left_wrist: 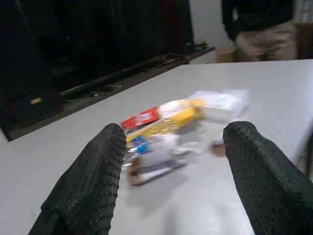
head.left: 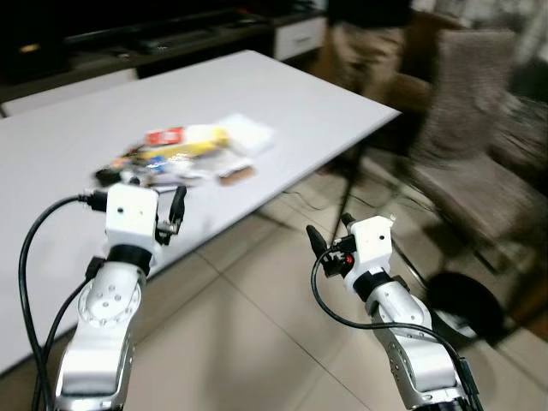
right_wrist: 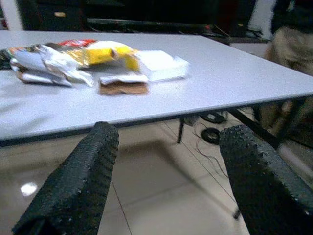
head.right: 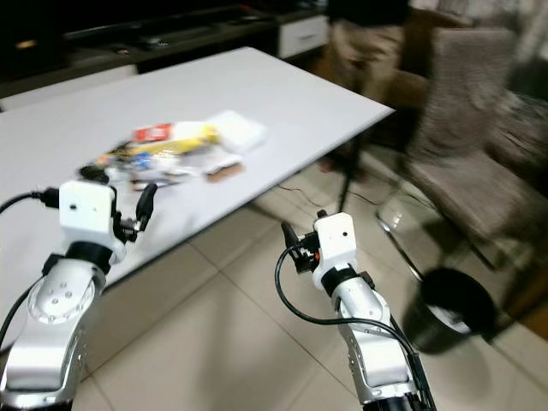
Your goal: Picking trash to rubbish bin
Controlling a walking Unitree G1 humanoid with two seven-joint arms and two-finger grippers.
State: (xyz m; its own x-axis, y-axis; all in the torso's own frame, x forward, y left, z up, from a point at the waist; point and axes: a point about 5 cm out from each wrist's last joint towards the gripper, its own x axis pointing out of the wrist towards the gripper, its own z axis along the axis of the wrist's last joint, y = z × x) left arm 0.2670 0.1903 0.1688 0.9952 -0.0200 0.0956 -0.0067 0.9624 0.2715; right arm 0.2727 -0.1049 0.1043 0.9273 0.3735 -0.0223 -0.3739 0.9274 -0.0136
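I count one heap of trash (head.left: 184, 152) on the white table (head.left: 325, 107), one black rubbish bin (head.right: 449, 310) on the floor. My left gripper (left_wrist: 171, 183) is spread before the heap; my right gripper (right_wrist: 164, 183) is spread beyond the table edge.

Bare white tabletop (head.left: 282, 94) lies open on all sides of the blurred heap of yellow, red and white wrappers (head.left: 193, 150). Off its near edge, open tiled floor (head.left: 248, 334) leads to the round black rubbish bin (head.right: 454, 310), flanked by a grey patterned chair (head.left: 479, 145).
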